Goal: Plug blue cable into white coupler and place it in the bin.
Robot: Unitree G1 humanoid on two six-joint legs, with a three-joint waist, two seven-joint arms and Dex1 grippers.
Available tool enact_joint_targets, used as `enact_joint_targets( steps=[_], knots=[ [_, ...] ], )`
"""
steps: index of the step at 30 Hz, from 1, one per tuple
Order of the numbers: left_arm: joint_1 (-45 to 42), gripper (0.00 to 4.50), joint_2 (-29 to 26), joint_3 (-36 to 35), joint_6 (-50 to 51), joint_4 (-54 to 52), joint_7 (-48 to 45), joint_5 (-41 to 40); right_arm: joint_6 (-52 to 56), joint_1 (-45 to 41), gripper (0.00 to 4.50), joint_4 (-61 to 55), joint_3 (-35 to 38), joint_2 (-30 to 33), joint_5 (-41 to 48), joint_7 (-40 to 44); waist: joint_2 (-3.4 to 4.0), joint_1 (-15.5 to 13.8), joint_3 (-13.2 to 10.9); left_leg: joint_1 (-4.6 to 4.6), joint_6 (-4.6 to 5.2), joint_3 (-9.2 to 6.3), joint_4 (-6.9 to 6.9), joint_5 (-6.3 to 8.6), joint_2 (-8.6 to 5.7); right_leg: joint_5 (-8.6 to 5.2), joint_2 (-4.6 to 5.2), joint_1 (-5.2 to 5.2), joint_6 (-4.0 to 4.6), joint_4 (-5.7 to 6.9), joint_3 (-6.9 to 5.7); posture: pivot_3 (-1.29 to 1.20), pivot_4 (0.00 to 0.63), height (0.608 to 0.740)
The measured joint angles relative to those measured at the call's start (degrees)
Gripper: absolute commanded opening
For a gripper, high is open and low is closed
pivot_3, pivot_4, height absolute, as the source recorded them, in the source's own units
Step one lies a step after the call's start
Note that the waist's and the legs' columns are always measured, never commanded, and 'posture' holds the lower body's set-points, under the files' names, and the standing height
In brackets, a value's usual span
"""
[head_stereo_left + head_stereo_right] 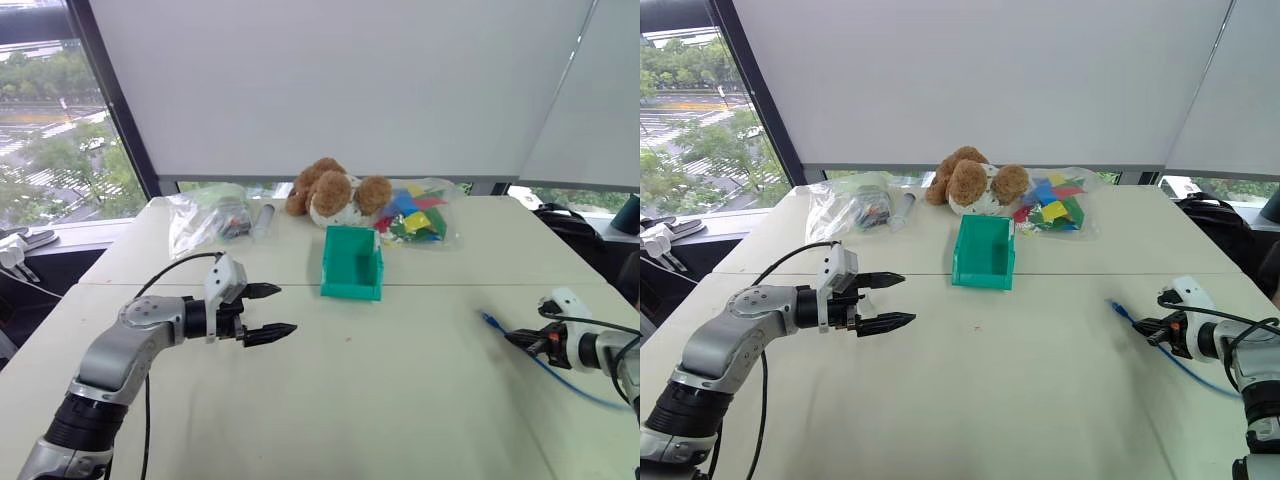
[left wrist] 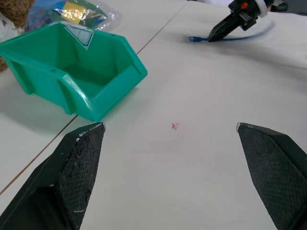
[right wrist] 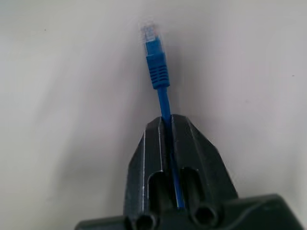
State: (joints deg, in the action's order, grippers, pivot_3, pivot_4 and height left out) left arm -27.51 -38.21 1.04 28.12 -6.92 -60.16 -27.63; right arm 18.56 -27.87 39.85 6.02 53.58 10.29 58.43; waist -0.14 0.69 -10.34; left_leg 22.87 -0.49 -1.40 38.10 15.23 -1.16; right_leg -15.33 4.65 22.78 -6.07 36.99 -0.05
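While the left gripper (image 1: 272,312) hovers spread over bare tabletop, the right gripper (image 3: 167,125) pinches the blue cable (image 3: 158,67) near the table's (image 1: 400,400) right edge. The bin (image 1: 351,262) sits mid-table, well apart.

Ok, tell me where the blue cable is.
The blue cable lies on the table's right side, pinched in the right gripper, its plug end pointing toward the bin.

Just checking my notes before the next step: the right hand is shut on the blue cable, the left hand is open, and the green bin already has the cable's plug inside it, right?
Not quite. The plug is not in the green bin; it sticks out past the right hand, over the bare table, as the right wrist view shows. The right hand is shut on the blue cable, and the left hand is open.
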Motion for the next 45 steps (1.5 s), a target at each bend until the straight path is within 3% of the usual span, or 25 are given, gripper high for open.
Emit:
enact_joint_targets(
  steps=[5, 10, 14, 23, 31, 34, 37, 40, 41, 45],
  knots=[
    [-0.6, 4.5, 0.0, 0.0, 0.0, 0.2, -0.3, 0.1, 6.6, 5.1, 0.04, -19.0, -1.2, -0.3, 2.5, 3.4, 0.15, 0.3, -0.1, 0.03, 0.0, 0.04, -0.03, 0.0, 0.02, 0.0, 0.0, 0.13, -0.01, 0.07, 0.04, 0.0, 0.15, 0.74],
    [-2.3, 4.5, 0.0, 0.0, 0.0, 1.5, -0.9, 0.1, 16.0, 2.3, 0.04, -42.9, -3.5, -1.5, 8.8, 4.5, 0.17, 0.1, -0.1, 0.05, 0.0, 0.01, -0.03, 0.0, 0.05, 0.0, -0.01, 0.16, -0.01, 0.07, 0.02, 0.0, 0.15, 0.74],
    [-2.6, 4.5, 0.1, 0.0, -0.6, 3.6, -2.1, 0.5, 20.0, 0.6, 0.04, -51.9, -9.8, -5.8, 11.0, 4.8, 0.1, -0.3, -0.1, 0.16, 0.0, -0.05, -0.02, 0.01, 0.0, -0.01, 0.02, 0.17, -0.01, -0.02, 0.0, 0.0, 0.15, 0.74],
    [-2.2, 4.5, -0.1, 0.4, -1.2, 3.7, -3.9, 0.9, 17.1, -4.1, 0.04, -44.6, -26.9, -15.3, 4.4, 5.9, 0.09, 0.1, -0.1, 0.49, 0.0, -0.04, 0.05, 0.0, -0.02, 0.0, 0.01, 0.59, -0.02, 0.11, 0.0, 0.0, 0.15, 0.74],
    [-0.2, 4.5, -0.2, 1.5, -1.1, 1.9, -4.9, 1.3, 10.8, -8.6, 0.04, -35.0, -31.2, -17.8, -1.3, 8.4, 0.09, 0.0, -0.1, 0.47, 0.0, -0.04, 0.05, 0.0, -0.02, 0.0, 0.0, 0.58, -0.02, 0.13, -0.01, 0.0, 0.15, 0.74],
    [-0.2, 4.5, -0.3, 4.6, -4.0, 2.1, -6.2, 4.1, 9.9, -9.1, 0.94, -34.5, -31.3, -18.1, -2.4, 8.5, 0.09, 0.0, -0.1, 0.47, -0.01, -0.03, 0.05, 0.0, -0.02, 0.0, 0.0, 0.58, -0.01, 0.13, -0.01, 0.0, 0.15, 0.74],
    [-0.3, 4.5, -0.1, 7.3, -7.6, 3.5, -8.1, 6.4, 9.8, -9.1, 2.4, -35.8, -31.2, -17.4, -3.1, 8.8, 0.09, -0.1, -0.1, 0.48, -0.01, -0.03, 0.05, 0.0, -0.03, 0.0, 0.01, 0.59, -0.01, 0.13, -0.01, 0.0, 0.15, 0.74],
    [-1.3, 4.5, 0.5, 9.9, -11.6, 6.9, -10.4, 9.1, 11.3, -8.2, 4.19, -40.7, -29.3, -14.7, -3.0, 8.8, 0.09, -0.2, -0.1, 0.49, -0.01, -0.03, 0.05, 0.0, -0.03, 0.0, 0.01, 0.59, -0.01, 0.12, -0.01, 0.0, 0.15, 0.74],
    [-1.7, 4.5, 0.8, 10.4, -12.2, 7.7, -10.9, 9.7, 11.8, -8.1, 4.48, -42.2, -28.6, -14.1, -2.7, 8.8, 0.09, -0.2, -0.1, 0.5, -0.01, -0.03, 0.05, 0.0, -0.03, 0.0, 0.01, 0.59, -0.01, 0.12, -0.02, 0.0, 0.15, 0.74],
    [-5.0, 4.5, 4.3, 12.6, -15.8, 13.5, -13.6, 11.2, 17.0, -4.2, 4.48, -52.1, -22.9, -10.0, 0.5, 8.3, 0.1, -0.4, -0.1, 0.51, 0.0, -0.06, 0.05, 0.0, -0.03, 0.0, 0.0, 0.6, -0.01, 0.13, -0.04, 0.0, 0.15, 0.74]
  ],
)
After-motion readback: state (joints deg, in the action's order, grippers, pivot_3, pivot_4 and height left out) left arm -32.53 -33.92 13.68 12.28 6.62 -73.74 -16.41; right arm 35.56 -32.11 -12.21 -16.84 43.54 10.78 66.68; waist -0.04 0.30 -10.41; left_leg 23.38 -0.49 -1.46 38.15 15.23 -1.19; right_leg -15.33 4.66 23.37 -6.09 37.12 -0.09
